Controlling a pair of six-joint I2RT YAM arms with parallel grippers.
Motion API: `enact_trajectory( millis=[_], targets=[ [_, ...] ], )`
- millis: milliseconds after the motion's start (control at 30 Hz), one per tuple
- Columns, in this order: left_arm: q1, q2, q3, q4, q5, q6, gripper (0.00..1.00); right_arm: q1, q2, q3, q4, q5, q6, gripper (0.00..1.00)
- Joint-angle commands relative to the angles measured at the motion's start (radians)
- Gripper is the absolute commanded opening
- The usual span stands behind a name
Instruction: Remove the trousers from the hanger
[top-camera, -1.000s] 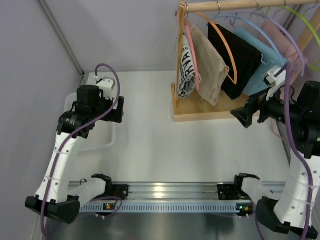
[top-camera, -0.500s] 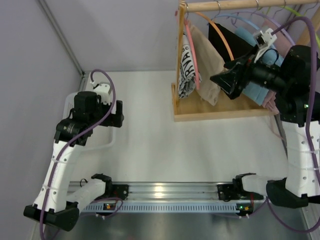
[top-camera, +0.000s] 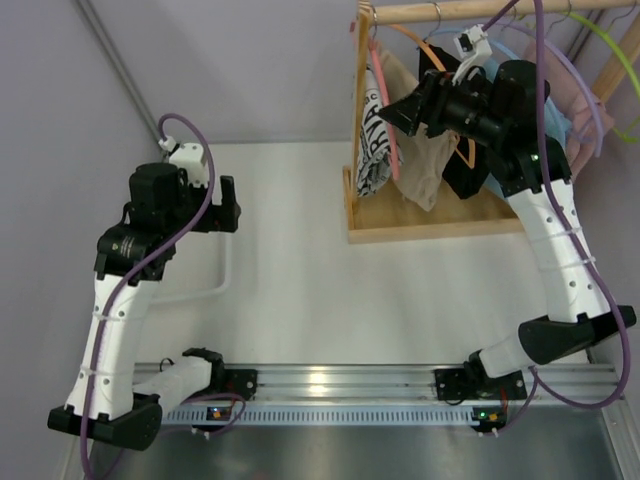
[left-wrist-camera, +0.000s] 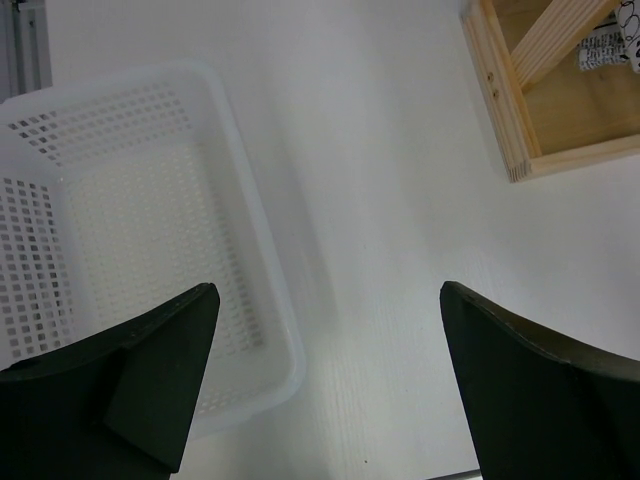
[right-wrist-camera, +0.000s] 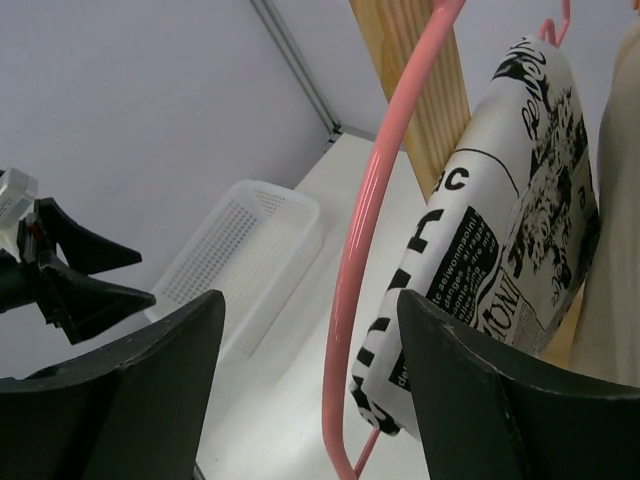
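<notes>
White trousers with black newspaper print (top-camera: 372, 148) hang folded over a pink hanger (top-camera: 382, 105) at the left end of the wooden rack (top-camera: 420, 222). In the right wrist view the trousers (right-wrist-camera: 500, 230) and the pink hanger (right-wrist-camera: 365, 260) are close ahead. My right gripper (top-camera: 398, 110) is open, raised beside the pink hanger, whose arm stands between the jaws (right-wrist-camera: 310, 390); it touches nothing. My left gripper (top-camera: 228, 204) is open and empty, up above the table to the left, over the table beside the basket (left-wrist-camera: 330, 390).
A white perforated basket (left-wrist-camera: 130, 260) sits at the table's left; it also shows in the top view (top-camera: 215, 290). Beige (top-camera: 425, 150), black (top-camera: 465, 170) and pink (top-camera: 580, 100) garments hang on other hangers along the rail (top-camera: 470, 10). A metal rail (top-camera: 340, 385) lies at the near edge.
My right arm has swung up and left, from beside the rack's right end to the pink hanger at its left end. My left arm has risen a little.
</notes>
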Motion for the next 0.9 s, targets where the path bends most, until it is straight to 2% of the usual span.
enact_trajectory(
  millis=[0,167,300,500,600,867],
  targets=[
    [0.006,0.001,0.047,0.022,-0.003,-0.010,0.99,0.034,0.013,0.044,0.116,0.079,0.056,0.70],
    [0.006,0.012,0.106,0.022,0.142,-0.027,0.99,0.041,0.050,0.019,0.206,0.094,0.122,0.64],
    [0.006,0.032,0.146,0.024,0.139,-0.030,0.99,0.049,0.111,0.055,0.212,0.098,0.145,0.64],
    [0.007,0.039,0.151,0.025,0.182,-0.047,0.99,0.060,0.143,0.059,0.243,0.105,0.198,0.58],
    [0.007,0.039,0.148,0.025,0.184,-0.047,0.98,0.058,0.159,0.055,0.278,0.056,0.252,0.50],
    [0.007,0.036,0.137,0.027,0.188,-0.046,0.99,0.058,0.169,0.007,0.403,-0.045,0.406,0.45]
  ],
)
